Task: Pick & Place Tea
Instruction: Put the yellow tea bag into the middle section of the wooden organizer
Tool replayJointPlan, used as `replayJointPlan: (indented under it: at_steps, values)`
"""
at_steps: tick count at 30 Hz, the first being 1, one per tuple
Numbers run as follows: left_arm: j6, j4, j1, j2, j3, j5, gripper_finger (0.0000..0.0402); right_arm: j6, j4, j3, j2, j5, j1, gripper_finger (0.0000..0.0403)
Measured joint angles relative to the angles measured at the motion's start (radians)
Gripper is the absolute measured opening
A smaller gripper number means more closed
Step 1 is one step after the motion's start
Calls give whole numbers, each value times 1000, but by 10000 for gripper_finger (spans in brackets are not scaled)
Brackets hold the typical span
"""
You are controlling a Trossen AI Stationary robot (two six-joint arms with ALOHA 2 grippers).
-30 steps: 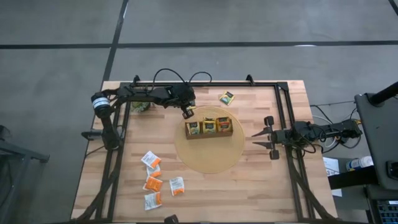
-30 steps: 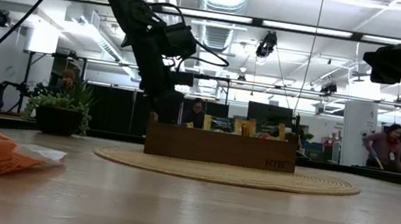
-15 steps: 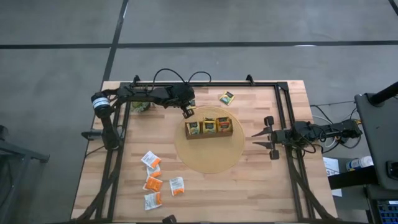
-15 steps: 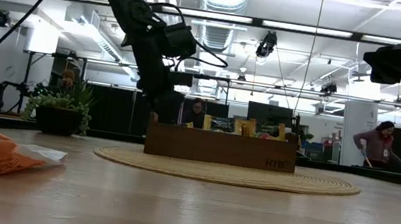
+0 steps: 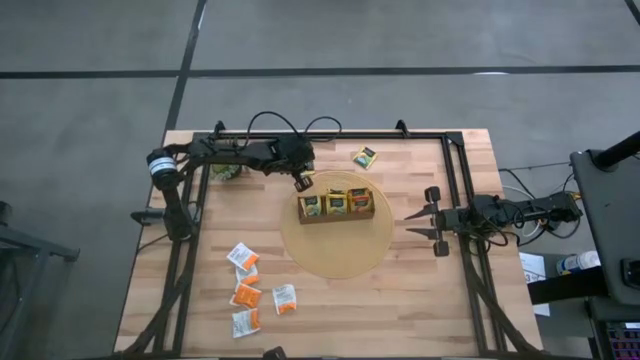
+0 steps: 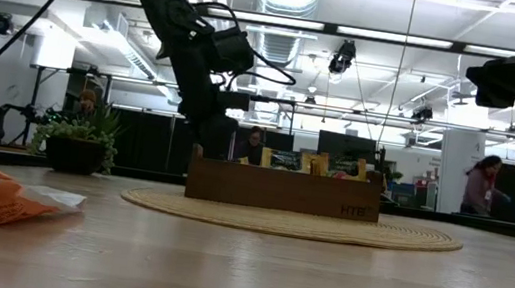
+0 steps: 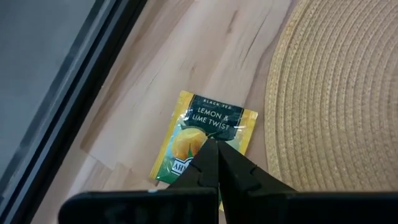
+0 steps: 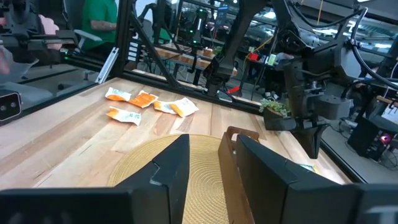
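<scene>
Here, glossy square sachet (image 7: 202,140), woven round mat (image 7: 339,93)

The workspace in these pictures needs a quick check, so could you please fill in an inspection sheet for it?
Surface: pale wooden table, round woven mat.
Job's things: brown wooden divided tray holding sachets; orange and white sachets loose; yellow lemon sachet beside mat.
Clutter: small green potted plant.
Grippers: left gripper shut above the lemon sachet; right gripper open, waiting aside.
Cables: black cables on left arm.
Surroundings: person behind.
</scene>
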Motion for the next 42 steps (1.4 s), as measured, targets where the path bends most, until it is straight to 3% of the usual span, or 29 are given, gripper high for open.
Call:
replayJointPlan:
  at_steps: [17,24,29,42]
  values:
    - [26,17,-3,0,0,-1,0,0,0,0,0,0,0,117]
    - [59,32,10,-2,0,177,13,0,0,0,0,0,0,127]
    - [79,17,19,-9,0,223,78,0,0,0,0,0,0,130]
    - [77,-9,19,-29,0,199,336,0,0,0,0,0,0,118]
